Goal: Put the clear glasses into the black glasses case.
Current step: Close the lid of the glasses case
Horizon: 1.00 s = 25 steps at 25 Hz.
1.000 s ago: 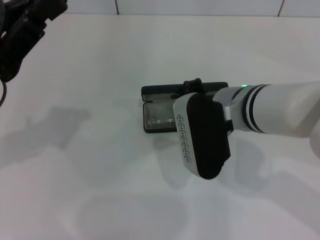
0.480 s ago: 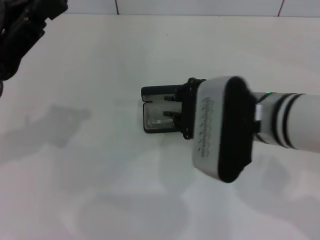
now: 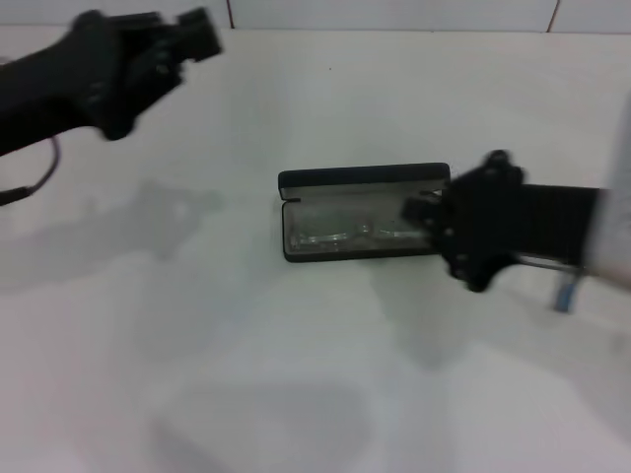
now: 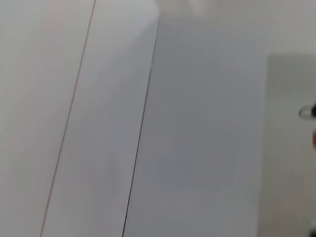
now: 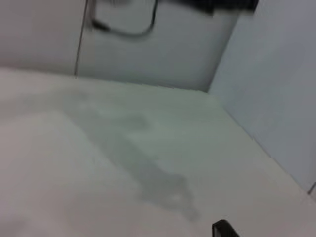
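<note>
The case [image 3: 360, 212] lies open on the table [image 3: 296, 374] with the glasses [image 3: 345, 235] inside its tray, just ahead of the right gripper [image 3: 419, 212]. Its fingers are nearly closed. Judging by this, only closing remains: press the lid evenly, keeping the arms tucked. The left gripper [image 3: 192, 34] hangs well apart.

Case in the middle, one arm on each side

The black glasses case [image 3: 360, 212] lies open near the middle of the surface [image 3: 296, 394], its lid standing along the far side. The clear glasses [image 3: 345, 229] lie inside it. The right gripper [image 3: 419, 212] is at the case's right end. The left gripper [image 3: 192, 34] is far off at the back left, well apart from the case.
</note>
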{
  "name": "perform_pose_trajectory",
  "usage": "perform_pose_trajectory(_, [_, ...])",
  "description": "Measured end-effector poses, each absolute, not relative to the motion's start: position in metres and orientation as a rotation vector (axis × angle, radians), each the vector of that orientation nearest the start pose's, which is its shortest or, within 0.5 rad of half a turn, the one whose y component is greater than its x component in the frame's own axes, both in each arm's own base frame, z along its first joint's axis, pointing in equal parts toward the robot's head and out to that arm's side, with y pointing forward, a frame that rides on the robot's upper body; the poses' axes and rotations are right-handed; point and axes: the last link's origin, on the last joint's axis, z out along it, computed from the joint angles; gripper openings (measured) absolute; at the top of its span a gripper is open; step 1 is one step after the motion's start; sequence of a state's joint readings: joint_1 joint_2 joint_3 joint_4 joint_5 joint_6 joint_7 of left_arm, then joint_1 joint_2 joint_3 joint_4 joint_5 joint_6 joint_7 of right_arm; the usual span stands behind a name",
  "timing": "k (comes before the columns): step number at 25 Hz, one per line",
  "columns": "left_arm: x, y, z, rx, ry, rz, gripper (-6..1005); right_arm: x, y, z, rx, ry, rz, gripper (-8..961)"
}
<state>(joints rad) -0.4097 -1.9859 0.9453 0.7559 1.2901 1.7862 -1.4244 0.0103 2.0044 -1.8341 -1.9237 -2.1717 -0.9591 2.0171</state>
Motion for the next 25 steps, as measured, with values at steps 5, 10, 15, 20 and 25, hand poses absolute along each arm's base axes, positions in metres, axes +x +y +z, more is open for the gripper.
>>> perform_pose_trajectory(5, [-0.196,0.344,0.051,-2.639,-0.39,-1.207,70,0.158,0.252,0.054,-2.646,0.132,0.431,-1])
perform_pose_trajectory(10, [-0.178,0.369,0.019,-2.704,-0.443,-1.01,113,0.206,0.228,0.105,-2.646,0.237,0.711,-1])
perform_pose_trajectory(15, [-0.163,0.39,-0.02,-2.763,-0.471,-0.751,162,0.246,0.211,0.118,-2.593,0.357,0.846,0])
perform_pose_trajectory(20, [-0.16,0.4,-0.053,-2.832,-0.508,-0.533,175,0.272,0.203,0.118,-2.535,0.452,0.915,0])
perform_pose_trajectory(25, [-0.165,0.402,-0.059,-2.825,-0.522,-0.468,188,0.284,0.202,0.115,-2.496,0.498,0.956,0])
